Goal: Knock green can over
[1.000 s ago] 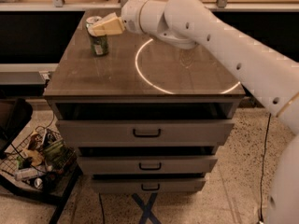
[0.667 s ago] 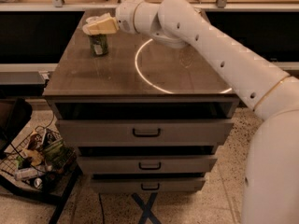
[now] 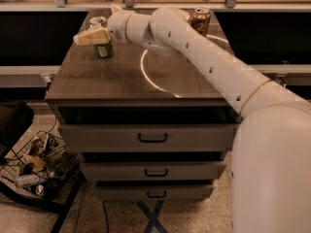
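Fingers (image 3: 95, 35) of the gripper (image 3: 77, 38), pale and spread wide open holding nothing, point left across the upper front of the small green-labelled aluminium can (image 3: 103, 50). It stands upright, silver top showing, at the far left of the dark brown desk (image 3: 97, 79). Far right stands an orange-brown drink can (image 3: 200, 21).
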You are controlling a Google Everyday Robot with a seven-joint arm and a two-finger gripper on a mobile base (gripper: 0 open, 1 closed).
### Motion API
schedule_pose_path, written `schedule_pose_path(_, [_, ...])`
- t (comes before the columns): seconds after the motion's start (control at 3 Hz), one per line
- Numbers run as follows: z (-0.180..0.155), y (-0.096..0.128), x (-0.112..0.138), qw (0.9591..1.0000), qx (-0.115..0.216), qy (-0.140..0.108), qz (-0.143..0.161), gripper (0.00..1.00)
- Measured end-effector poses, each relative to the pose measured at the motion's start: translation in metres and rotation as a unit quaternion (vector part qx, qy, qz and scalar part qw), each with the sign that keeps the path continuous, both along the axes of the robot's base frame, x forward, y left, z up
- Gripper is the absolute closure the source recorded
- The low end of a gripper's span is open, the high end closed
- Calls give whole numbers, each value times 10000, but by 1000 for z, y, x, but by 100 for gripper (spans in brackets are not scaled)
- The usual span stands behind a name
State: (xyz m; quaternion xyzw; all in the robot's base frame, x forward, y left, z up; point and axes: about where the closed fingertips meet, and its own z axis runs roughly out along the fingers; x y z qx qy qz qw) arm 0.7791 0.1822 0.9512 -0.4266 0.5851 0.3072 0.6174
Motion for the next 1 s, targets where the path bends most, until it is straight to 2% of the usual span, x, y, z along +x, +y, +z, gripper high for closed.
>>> schedule_pose_path(0.33, [-28,25,0,9992,138,337,191,1])
schedule_pose_path(1.0, [-59,35,4,9972,350,630,179,46])
